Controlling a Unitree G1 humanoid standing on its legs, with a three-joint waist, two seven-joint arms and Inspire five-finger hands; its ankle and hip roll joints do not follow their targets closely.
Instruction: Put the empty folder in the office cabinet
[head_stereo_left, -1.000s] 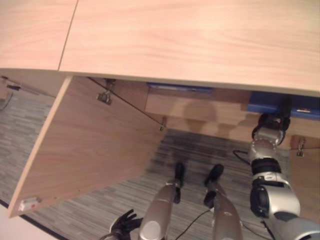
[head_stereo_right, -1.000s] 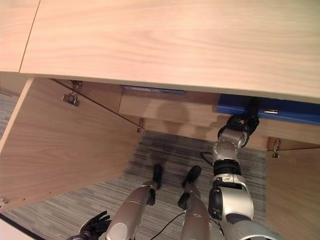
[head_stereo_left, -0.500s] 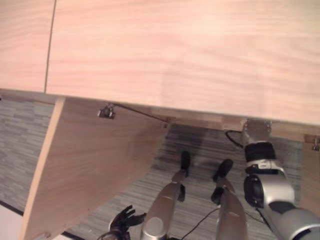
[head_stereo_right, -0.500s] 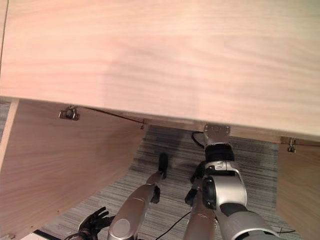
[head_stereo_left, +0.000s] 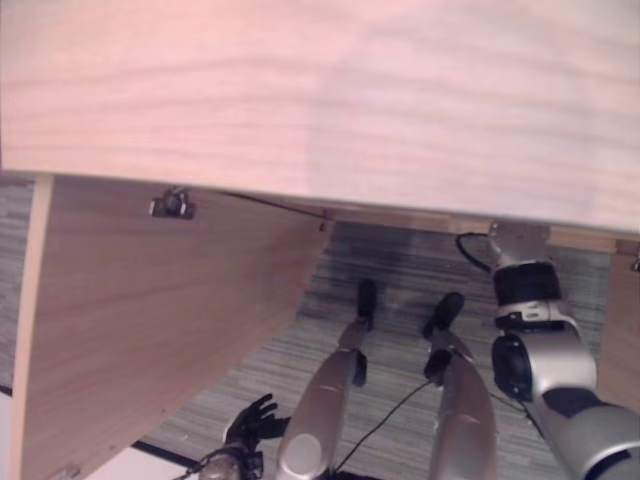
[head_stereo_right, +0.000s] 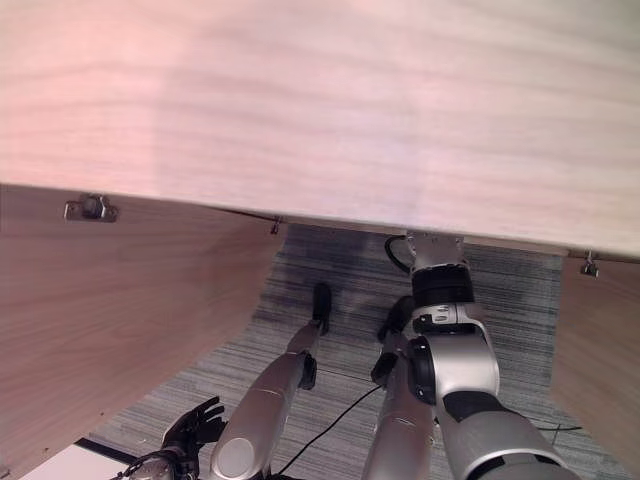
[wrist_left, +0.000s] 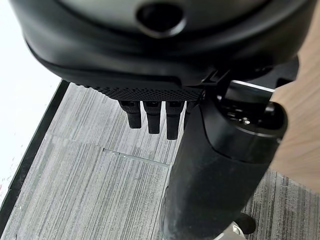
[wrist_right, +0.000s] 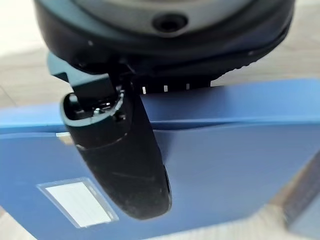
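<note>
**Blue folder going under the cabinet top, right hand on its face**

Nearest, at the bottom left of the left eye view, the left hand (head_stereo_left: 252, 423) is hanging over the grey carpet (head_stereo_left: 400, 300) with fingers loosely spread, holding nothing. Above it, the open cabinet door (head_stereo_left: 150, 320) is filling the left side of the frame.

Further up, the right arm is reaching under the pale wooden cabinet top (head_stereo_left: 320, 90), at the middle right of the frame. In the right wrist view the right hand (wrist_right: 122, 150) is lying with its thumb across the blue folder (wrist_right: 240, 165), which is occupying the lower half of that frame; whether the other fingers are closing round it, I cannot tell.

The folder is probably light and fairly stiff, with a smooth cover that may slip, so a pinch near one edge seems safest.

A white label (wrist_right: 77, 202) is sitting at the lower left of the folder; no writing on it can be read
</note>
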